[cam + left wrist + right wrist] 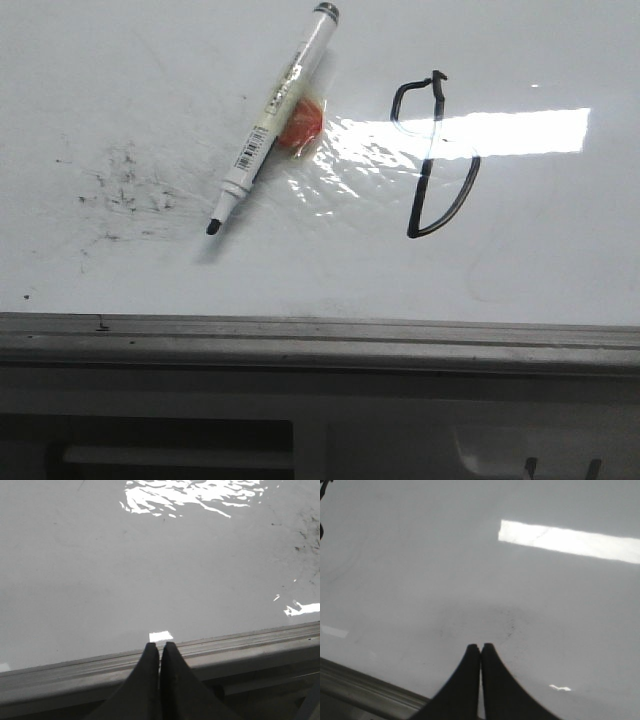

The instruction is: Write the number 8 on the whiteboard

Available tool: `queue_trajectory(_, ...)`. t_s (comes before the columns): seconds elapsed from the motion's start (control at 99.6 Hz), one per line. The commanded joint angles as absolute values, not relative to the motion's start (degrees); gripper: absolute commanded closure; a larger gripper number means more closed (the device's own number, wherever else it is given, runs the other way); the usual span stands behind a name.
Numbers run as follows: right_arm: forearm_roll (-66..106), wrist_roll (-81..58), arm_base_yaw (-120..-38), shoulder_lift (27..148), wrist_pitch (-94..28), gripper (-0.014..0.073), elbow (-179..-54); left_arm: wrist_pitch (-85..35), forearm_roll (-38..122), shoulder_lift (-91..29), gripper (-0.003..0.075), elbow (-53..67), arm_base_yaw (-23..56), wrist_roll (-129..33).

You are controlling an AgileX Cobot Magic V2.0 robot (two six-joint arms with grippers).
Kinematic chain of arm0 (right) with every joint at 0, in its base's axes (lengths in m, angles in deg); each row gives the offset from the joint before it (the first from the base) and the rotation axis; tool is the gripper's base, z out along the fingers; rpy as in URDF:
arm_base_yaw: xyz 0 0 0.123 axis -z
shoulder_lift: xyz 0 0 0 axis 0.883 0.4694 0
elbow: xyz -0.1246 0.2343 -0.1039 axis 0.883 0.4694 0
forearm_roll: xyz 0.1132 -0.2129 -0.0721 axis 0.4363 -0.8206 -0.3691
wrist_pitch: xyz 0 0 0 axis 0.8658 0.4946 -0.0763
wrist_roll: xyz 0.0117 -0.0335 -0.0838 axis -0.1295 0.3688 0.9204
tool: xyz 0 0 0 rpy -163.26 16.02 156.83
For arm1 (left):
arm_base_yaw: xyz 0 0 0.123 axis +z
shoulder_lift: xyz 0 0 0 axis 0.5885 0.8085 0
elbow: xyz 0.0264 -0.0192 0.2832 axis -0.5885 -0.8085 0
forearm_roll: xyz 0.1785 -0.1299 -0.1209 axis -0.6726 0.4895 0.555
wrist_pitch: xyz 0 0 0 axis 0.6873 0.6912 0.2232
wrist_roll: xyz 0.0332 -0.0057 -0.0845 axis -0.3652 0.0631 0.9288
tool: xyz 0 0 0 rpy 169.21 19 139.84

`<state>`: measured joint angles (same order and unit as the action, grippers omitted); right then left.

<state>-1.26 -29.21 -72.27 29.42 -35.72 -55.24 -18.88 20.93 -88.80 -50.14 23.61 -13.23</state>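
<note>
Both pincers are out of the front view, which shows the whiteboard (120, 60) lying flat with its grey rail (320, 340) along the near edge. On it the number 8 (435, 155) stands right of centre: a small hooked upper loop, not quite joined, over a larger D-shaped lower loop. An uncapped marker (270, 125) lies loose to its left, tip toward the rail, its barrel resting against a small orange object (300, 128) I cannot identify. Black smudge specks (125, 190) scatter further left. The figure looks drawn, so the main risk I judge is to the wet-erase line: any arm sweeping across it would smear it, and the uncapped tip could add stray marks if the marker is knocked or rolls.

From the left wrist view, the left pincer (160, 647) has its fingers pressed together with nothing between them, hanging over the rail (225, 647) at the board's edge. A low move forward could catch on that rail.

From the right wrist view, the right pincer (480, 647) is likewise together and empty, above bare board bearing a faint circular smear (485, 622). A dark stroke shows at the frame's far corner; I cannot tell whether it is part of the figure.
</note>
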Motion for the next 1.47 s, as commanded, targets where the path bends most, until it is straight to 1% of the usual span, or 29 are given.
queue_trajectory(0.0, -1.84, -29.48, -71.61, 27.2, -38.06, 0.0637, -54.51, -22.2, 21.03, -88.86, 0.0741, -52.0, 23.62, -12.68)
queue_trajectory(0.412, -1.84, -29.48, -71.15, 27.41, -28.09, 0.0637, -54.51, -22.2, 21.03, -88.86, 0.0741, -52.0, 23.62, -12.68)
queue_trajectory(1.455, -1.84, -29.48, -71.15, 27.41, -28.33, 0.0637, -54.51, -22.2, 21.03, -88.86, 0.0741, -52.0, 23.62, -12.68)
